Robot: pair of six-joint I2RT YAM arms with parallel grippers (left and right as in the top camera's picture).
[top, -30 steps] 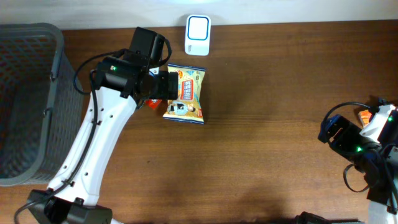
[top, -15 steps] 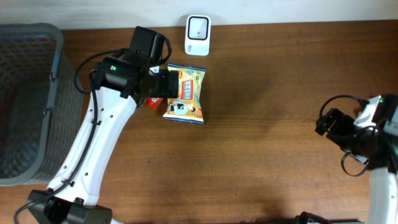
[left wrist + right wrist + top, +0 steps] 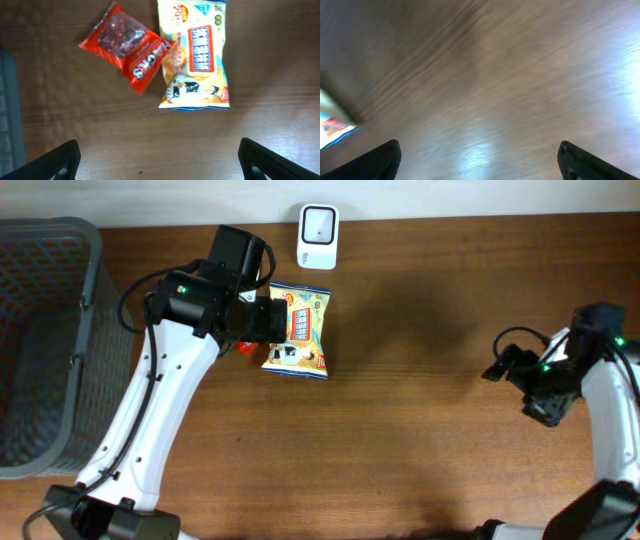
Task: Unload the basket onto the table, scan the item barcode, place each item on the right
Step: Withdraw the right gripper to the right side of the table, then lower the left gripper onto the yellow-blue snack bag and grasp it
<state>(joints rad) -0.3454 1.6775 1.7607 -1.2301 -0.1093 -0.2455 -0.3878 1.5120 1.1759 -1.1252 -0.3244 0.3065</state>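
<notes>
Overhead view: scan not yet done. The yellow snack pkt (image 3: 297, 332) is seen lying flat on the table (image 3: 420, 300), print side up, just below the scanner (image 3: 318, 223) and apart from it. No barcode is visible on the upper face. Above the pkt's left edge the left gripper (image 3: 265, 320) is held, with nothing gripped. Well apart, at the table's right side, the right gripper (image 3: 515, 375) is seen empty. A basket (image 3: 40, 330) is noted far left.

Left wrist view: fingers (image 3: 60, 160) are spread wide, nothing between them. The pkt lies ahead of them, untouched, with a red pkt (image 3: 127, 52) touching its left edge.

Right wrist view: blurred. Jaws are apart over bare wood; a coloured corner at the left edge is prob. the pkt.

Judged outstanding: grasp, lift, barcode presented to scanner.
</notes>
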